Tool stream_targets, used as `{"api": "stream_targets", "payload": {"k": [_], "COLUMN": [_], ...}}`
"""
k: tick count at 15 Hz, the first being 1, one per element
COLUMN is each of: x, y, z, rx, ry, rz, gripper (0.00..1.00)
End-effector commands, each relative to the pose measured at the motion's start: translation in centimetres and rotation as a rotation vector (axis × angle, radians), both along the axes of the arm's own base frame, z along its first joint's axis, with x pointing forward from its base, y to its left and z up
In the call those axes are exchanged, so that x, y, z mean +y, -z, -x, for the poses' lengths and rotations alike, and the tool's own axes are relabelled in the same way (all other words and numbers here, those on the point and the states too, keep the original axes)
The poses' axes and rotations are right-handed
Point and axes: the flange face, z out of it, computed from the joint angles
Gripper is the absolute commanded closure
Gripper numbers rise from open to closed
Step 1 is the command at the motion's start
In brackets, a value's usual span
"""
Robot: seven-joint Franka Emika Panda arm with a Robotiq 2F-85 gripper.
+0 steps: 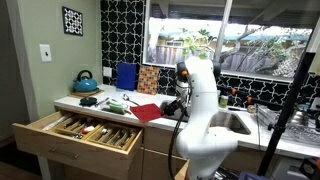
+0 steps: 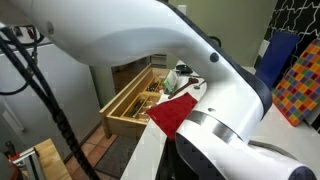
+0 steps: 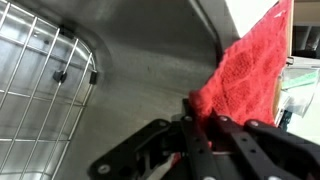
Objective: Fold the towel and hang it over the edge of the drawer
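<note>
1. Exterior view: the red towel (image 1: 147, 112) is lying on the countertop (image 1: 68, 103) mid-frame, and the drawer (image 1: 80, 132) is open at lower left.
2. Exterior view: the towel (image 2: 172, 115) is dead center, with the drawer (image 2: 135, 100) to its left.
3. Wrist view: the claw (image 3: 202, 118) is at the bottom, pinched narrow on the towel's (image 3: 245, 70) lower corner.

In an exterior view, you have the towel (image 1: 147, 111) lying on the worktop (image 1: 66, 100), behind the open drawer (image 1: 60, 145) and left of the sink (image 1: 235, 122). The end effector (image 3: 205, 122) pinches the towel's corner. Farther back, a kettle (image 1: 85, 80) stands left of a board (image 1: 126, 76). Utensils (image 1: 95, 130) lie in the drawer.
</note>
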Motion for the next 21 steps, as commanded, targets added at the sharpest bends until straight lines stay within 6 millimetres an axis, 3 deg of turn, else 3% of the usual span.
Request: {"api": "stream_targets", "payload": {"k": [1, 7, 13, 18, 21], "x": [0.8, 2.9, 5.6, 8.0, 9.5], "y": [-2.1, -6.4, -10.2, -12.2, -12.2], "z": [-0.2, -2.9, -7.6, -12.6, -15.4], "rx": [-0.026, 0.02, 0.1, 0.126, 0.11], "ry": [-0.019, -0.099, -0.195, -0.242, -0.269], "rz": [0.021, 0.086, 0.178, 0.233, 0.251], "gripper": [1.0, 0.99, 0.99, 0.99, 0.99]}}
